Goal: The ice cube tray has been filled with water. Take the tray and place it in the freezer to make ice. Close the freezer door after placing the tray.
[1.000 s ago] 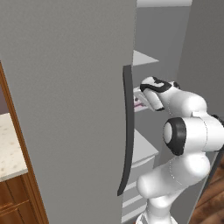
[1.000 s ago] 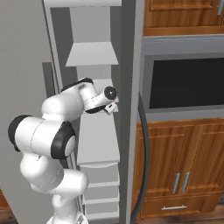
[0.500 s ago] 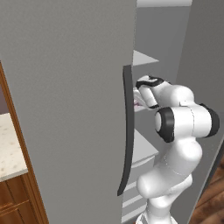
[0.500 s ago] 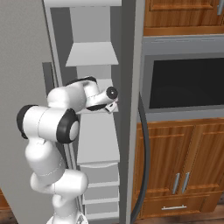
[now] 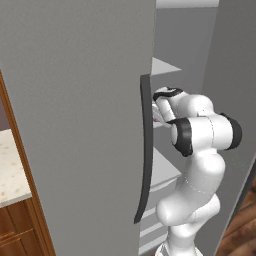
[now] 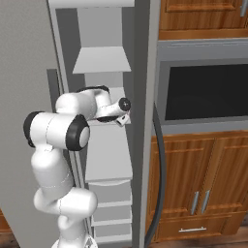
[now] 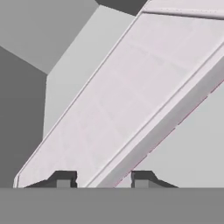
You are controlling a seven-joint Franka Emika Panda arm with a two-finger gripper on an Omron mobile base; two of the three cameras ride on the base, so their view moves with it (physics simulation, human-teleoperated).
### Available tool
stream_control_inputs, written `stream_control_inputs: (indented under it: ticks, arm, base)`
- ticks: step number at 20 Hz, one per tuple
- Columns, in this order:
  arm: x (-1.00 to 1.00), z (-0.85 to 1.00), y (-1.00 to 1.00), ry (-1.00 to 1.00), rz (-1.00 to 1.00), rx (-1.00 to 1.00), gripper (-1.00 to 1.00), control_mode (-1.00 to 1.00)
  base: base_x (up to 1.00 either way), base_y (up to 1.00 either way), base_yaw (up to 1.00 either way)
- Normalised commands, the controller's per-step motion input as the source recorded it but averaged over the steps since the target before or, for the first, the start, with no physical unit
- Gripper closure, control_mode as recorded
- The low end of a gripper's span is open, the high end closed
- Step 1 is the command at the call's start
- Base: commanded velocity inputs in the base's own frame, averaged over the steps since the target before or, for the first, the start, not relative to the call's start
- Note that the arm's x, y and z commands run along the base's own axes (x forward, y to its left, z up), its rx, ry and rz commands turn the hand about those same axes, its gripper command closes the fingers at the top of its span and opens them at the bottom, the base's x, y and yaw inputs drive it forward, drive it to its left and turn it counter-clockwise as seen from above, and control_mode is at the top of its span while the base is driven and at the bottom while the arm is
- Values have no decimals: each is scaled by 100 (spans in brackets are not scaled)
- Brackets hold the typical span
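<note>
The ice cube tray [image 7: 131, 87], a pale lavender-white slab with a thin magenta line under its edge, runs diagonally through the hand view. My gripper [image 7: 103, 179] is shut on its near edge, one dark fingertip [image 7: 65, 178] on each side. The hand is inside the freezer [image 6: 101, 63] at middle-shelf height, with the gripper [image 6: 121, 120] pointing in over a white shelf. A pink sliver of the tray [image 5: 156, 118] peeks out beside the freezer door [image 5: 75, 125], which stands open with its dark curved handle [image 5: 145, 150] toward me. I cannot tell whether the tray touches the shelf.
White drawers [image 6: 111, 208] sit below the shelves. The wider door's edge [image 6: 145, 97] and its dark handle [image 6: 160, 179] stand close on the right. Beyond are a built-in oven [image 6: 208, 87] and wooden cabinets [image 6: 203, 193]. A speckled counter [image 5: 10, 170] lies left of the open door.
My elbow has swung left toward the freezer opening while the hand stayed at the middle shelf. The tray is still gripped.
</note>
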Motion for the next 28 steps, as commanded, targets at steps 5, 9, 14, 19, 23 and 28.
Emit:
stream_control_inputs:
  ticks: [5,9,14,19,23,28]
  arm:
    - [18,-22,26,0,0,-3,-100,-100]
    - [-70,18,16,0,0,-9,-100,-100]
    - [-78,43,0,0,-3,-3,-100,-100]
    - [-99,35,0,-1,-1,-3,-100,-100]
    - [-100,24,0,-6,-1,-2,-100,-100]
    - [-100,21,-6,-12,-4,0,-100,-100]
  base:
    - [0,0,0]
    - [0,0,0]
    - [0,0,0]
    - [0,0,0]
    - [0,0,0]
    - [0,0,0]
